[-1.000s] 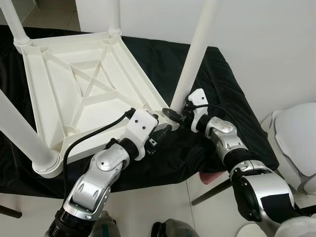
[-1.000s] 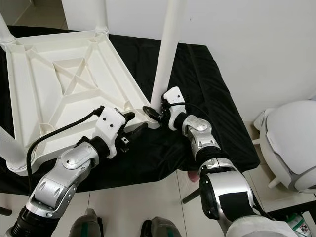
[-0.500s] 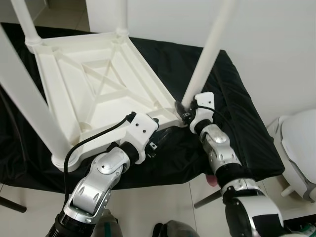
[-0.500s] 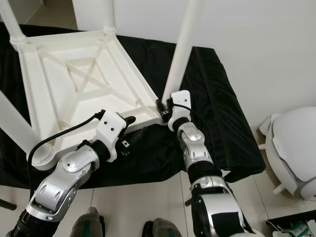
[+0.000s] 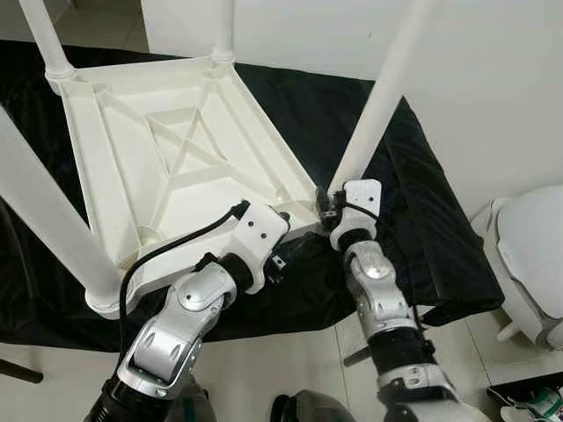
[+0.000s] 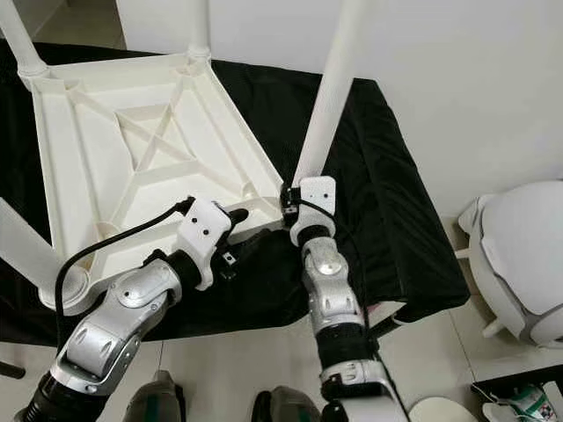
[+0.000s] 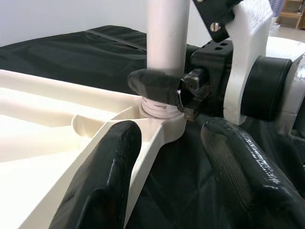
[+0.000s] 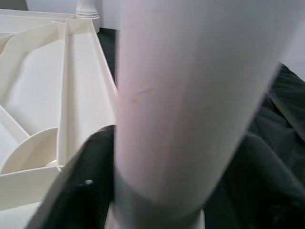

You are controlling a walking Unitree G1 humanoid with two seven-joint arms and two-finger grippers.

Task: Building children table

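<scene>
The white children's table (image 5: 176, 167) lies upside down on a black cloth, its legs pointing up. My right gripper (image 5: 332, 207) is shut on the base of the near right leg (image 5: 378, 105), where it enters the corner socket. In the left wrist view one of its fingers (image 7: 157, 86) wraps the front of the leg (image 7: 167, 43), and in the right wrist view the leg (image 8: 190, 95) stands between the fingers. My left gripper (image 5: 290, 251) is open at the same corner, and its fingers (image 7: 105, 181) straddle the table's near rim (image 7: 152, 138).
Three more legs stand at the other corners: far left (image 5: 44, 40), far right (image 5: 224, 26) and near left (image 5: 44, 229). The black cloth (image 5: 422, 220) ends at the tiled floor in front of me. A white rounded object (image 5: 537, 255) sits at the right, and a white wall is behind.
The camera has shifted. My right forearm has swung in closer and more upright while its gripper stays on the leg base. The left gripper stays at the near corner rim.
</scene>
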